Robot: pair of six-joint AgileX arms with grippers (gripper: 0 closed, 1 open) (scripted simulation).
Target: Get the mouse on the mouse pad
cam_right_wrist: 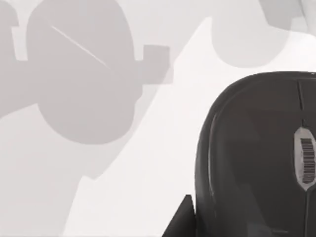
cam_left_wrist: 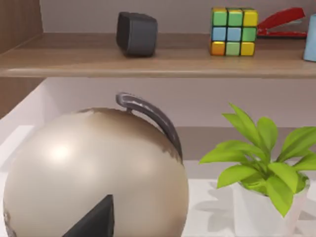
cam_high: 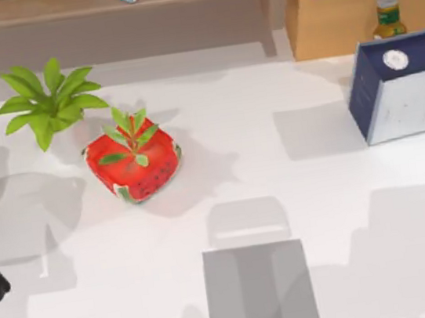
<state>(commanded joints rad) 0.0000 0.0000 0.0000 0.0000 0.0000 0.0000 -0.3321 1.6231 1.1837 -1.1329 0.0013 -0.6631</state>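
Two arms share this job, and the left one looks idle at nine o'clock of the white table (cam_high: 216, 127): the left gripper (cam_left_wrist: 94, 222) hangs just beside a beige globe (cam_left_wrist: 94, 173) under a wooden shelf (cam_left_wrist: 148, 64) carrying a colour-tiled puzzle cube (cam_left_wrist: 233, 30) and a red stapler (cam_left_wrist: 284, 22). I cannot tell whether that claw is wide or narrow. In the top view a leafy green plant (cam_high: 46, 103) stands at ten o'clock, with the red watermelon-patterned pot (cam_high: 135, 170) just inward of it. The grey mouse pad (cam_high: 259, 295) lies flat and bare at six o'clock. A navy box (cam_high: 409, 92) sits at three o'clock and a green-labelled bottle (cam_high: 388, 16) behind it at two o'clock. The right gripper (cam_right_wrist: 180, 222) hovers close over the black mouse (cam_right_wrist: 256, 158), which rests on bare table, not on the pad; how it lies relative to the pad I cannot tell, nor whether this claw is wide or narrow. The step in hand seems to be the grasp. It would go best by centring over the mouse's body, squeezing across its two long sides low down where the shell is least rounded, lifting well clear, then carrying it to six o'clock and setting it down flat inside the pad's edges. No brand reads on the mouse, only its ribbed scroll wheel. The box shows a round white mark without legible words, and the bottle's label is too small to read.
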